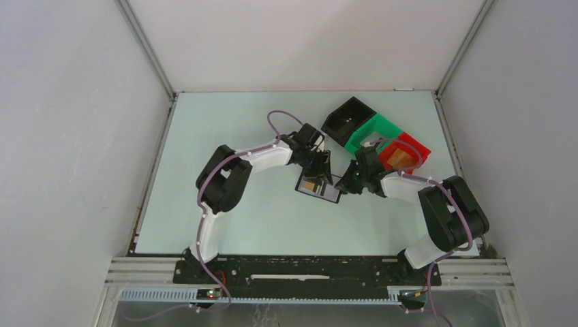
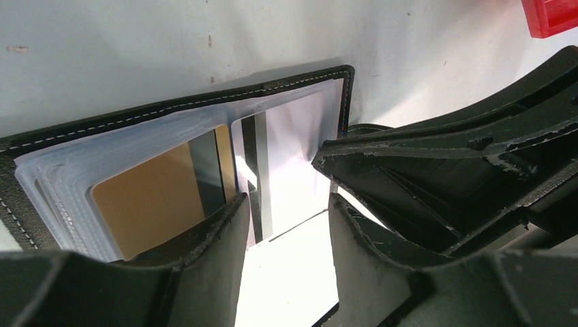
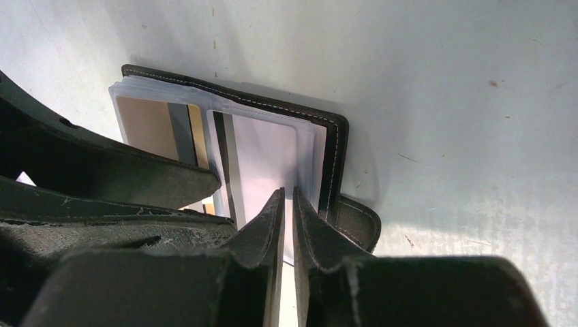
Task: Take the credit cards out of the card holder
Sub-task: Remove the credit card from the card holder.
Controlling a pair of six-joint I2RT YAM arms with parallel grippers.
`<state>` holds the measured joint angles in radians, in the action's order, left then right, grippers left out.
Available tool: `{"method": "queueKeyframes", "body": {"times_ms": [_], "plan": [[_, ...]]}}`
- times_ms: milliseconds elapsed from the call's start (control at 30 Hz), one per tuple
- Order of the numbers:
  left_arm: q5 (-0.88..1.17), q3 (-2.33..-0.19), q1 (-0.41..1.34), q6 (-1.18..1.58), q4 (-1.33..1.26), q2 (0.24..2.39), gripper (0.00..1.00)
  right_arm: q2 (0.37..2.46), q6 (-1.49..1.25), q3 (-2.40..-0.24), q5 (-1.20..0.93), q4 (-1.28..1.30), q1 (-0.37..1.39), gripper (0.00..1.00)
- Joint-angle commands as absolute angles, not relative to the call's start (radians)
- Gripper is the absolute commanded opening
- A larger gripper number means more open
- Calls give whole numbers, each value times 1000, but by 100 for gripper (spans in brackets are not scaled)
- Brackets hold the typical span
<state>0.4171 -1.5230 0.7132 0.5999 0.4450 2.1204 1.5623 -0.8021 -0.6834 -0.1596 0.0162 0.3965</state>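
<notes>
Left pincer (image 2: 283,225) hangs released over the small black folding leather card holder (image 1: 319,186), jaws apart astride its middle, probably to steady it. Holder lies opened flat mid pale-green surface (image 1: 225,122), between both arms. Its left clear pocket holds an orange-tan card (image 2: 150,197). From the right pocket a thin pale white credit card (image 3: 266,157) sticks partly out. Right pincer (image 3: 287,204) is clenched on that card's edge, likely to draw it free. Far right: black open bin (image 1: 334,122) and green bin (image 1: 371,129), contents unclear; red bin (image 1: 417,144) holds a tan piece (image 1: 402,158).
</notes>
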Motion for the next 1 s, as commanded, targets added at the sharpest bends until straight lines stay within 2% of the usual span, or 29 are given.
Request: {"method": "queueKeyframes", "body": {"times_ms": [0, 567, 800, 967], "plan": [[359, -1557, 708, 552, 494, 2120, 53, 1572, -798, -666, -124, 20, 380, 17], [275, -1490, 708, 546, 494, 2098, 51, 1558, -792, -618, -108, 20, 362, 16], [251, -1455, 709, 546, 486, 2089, 41, 1548, -793, -604, -103, 20, 359, 16], [216, -1446, 711, 548, 492, 2077, 43, 1535, -791, -603, -98, 32, 359, 16]]}}
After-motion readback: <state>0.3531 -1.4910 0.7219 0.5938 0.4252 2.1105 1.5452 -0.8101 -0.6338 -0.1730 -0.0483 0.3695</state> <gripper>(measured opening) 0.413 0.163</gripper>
